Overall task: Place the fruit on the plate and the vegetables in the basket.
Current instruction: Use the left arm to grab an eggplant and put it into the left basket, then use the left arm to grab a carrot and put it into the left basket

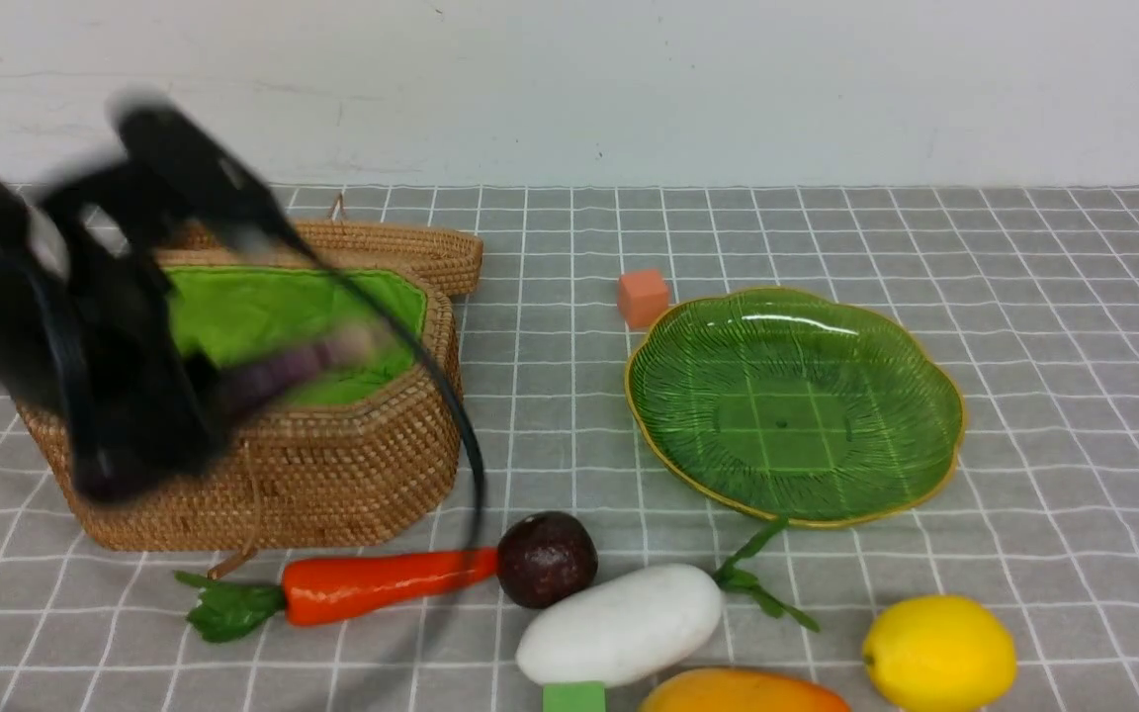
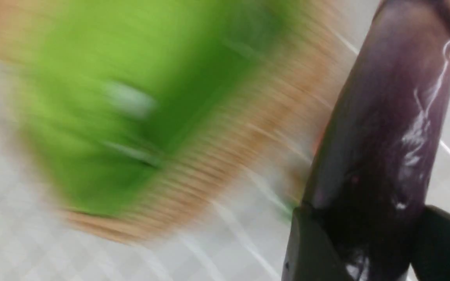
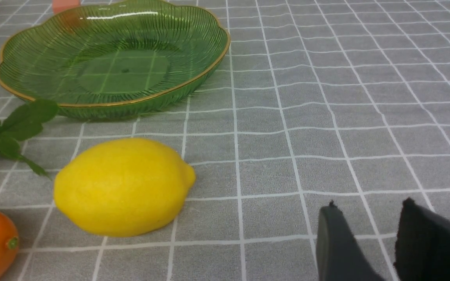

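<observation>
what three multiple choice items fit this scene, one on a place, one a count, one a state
1. Where is the orange cube? A) in the basket B) just outside the plate's far rim C) on the lemon
2. How many things lie on the plate? A) none B) one C) three
3. What is the left tool doing? A) hanging open B) gripping a carrot C) gripping a purple eggplant
Key: 1 B, it sits by the rim; 2 A, bare glass; 3 C, eggplant clamped in it.
</observation>
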